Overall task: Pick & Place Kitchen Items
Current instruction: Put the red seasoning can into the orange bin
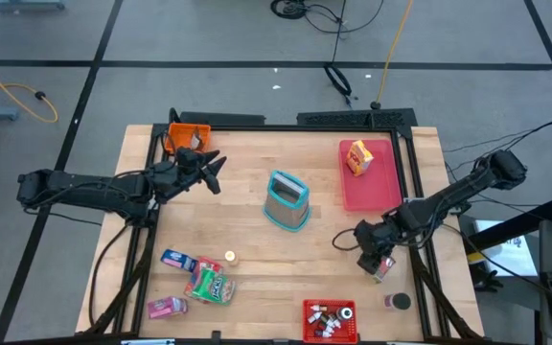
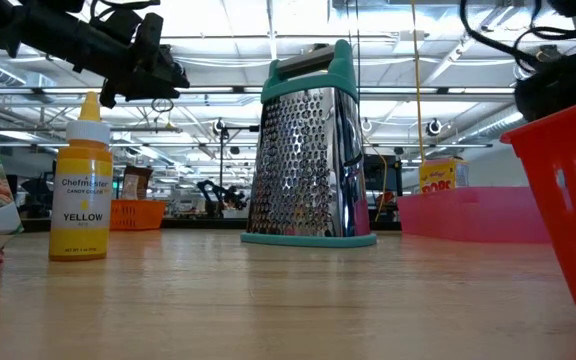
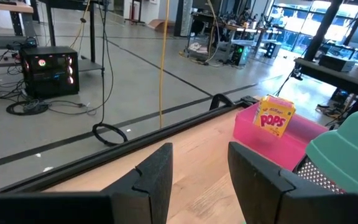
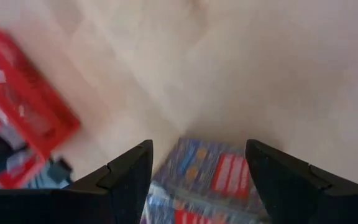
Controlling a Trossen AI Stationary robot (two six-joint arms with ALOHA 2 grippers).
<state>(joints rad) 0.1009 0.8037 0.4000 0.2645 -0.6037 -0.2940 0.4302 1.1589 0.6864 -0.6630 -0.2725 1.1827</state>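
My right gripper (image 1: 373,255) (image 4: 199,163) is open and points down near the table's right side. Its fingers stand on either side of a blue-and-red snack packet (image 1: 383,270) (image 4: 211,179) that lies flat on the wood. My left gripper (image 1: 209,170) (image 3: 199,169) is open and hovers high beside the orange bin (image 1: 186,137), touching nothing. Blue (image 1: 177,259), green (image 1: 209,286) and pink (image 1: 166,307) packets and a small yellow bottle (image 1: 229,257) (image 2: 80,180) sit near the front left. A red dark-lidded canister (image 1: 398,302) stands at the front right. My right gripper comes at the snack packet (image 4: 211,179) from above with one finger on each side. I cannot tell whether the fingers touch it. The packet lies on the table.
A teal-framed metal grater (image 1: 287,201) (image 2: 313,150) stands at the table's centre. The pink tray (image 1: 377,187) at the far right carries a yellow box (image 1: 357,157) (image 3: 273,118). A red bin (image 1: 332,309) with small bottles sits at the near edge. Bare wood lies between the grater and the packets.
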